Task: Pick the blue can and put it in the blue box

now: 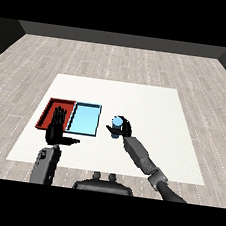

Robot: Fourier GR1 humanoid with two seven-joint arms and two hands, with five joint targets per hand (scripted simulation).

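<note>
The right hand (124,128) is curled round the blue can (116,126), which stands upright in its grasp; the can's pale top shows above the fingers. Whether the can rests on the white counter (150,110) or is lifted off it cannot be told from this view. The right forearm runs from the hand down toward the lower right corner.

Just to the left of that hand and can lies the light blue tray (85,118), apart from the can with a strip of counter between them. To the left of it, touching its left side, lies the red tray (51,108).

The left hand (57,129) is open, fingers straight and pointing away from the robot, thumb stretched toward the right hand. Its fingertips are over the inside of the red tray, and it holds nothing.
</note>
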